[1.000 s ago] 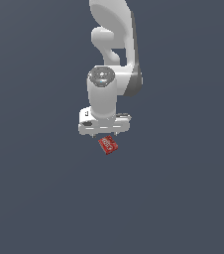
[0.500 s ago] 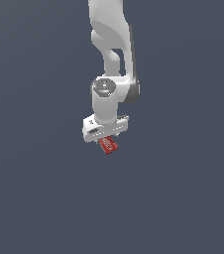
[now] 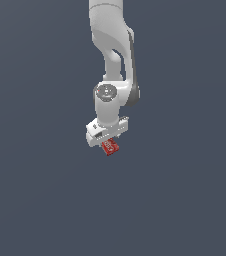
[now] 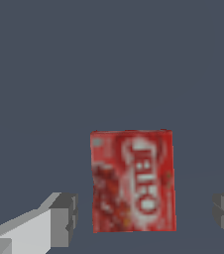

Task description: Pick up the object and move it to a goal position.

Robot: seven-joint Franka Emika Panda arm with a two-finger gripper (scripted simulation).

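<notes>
The object is a small flat red box (image 4: 133, 181) with white lettering, lying face up on the dark grey surface. In the wrist view it lies between my two grey fingertips (image 4: 64, 218), with a gap on each side, nearer to one finger than the other. My white gripper (image 4: 146, 216) is open and touches nothing. In the exterior view the gripper (image 3: 107, 139) points down right over the box (image 3: 110, 148), which pokes out from under it on the near side. The fingertips are hidden there by the hand.
The plain dark grey surface (image 3: 185, 200) spreads all around the box. The white arm (image 3: 112, 55) rises from the gripper to the top of the exterior view. No goal marker shows.
The gripper has come down toward the box over the last second and turned slightly. The box has stayed in place.
</notes>
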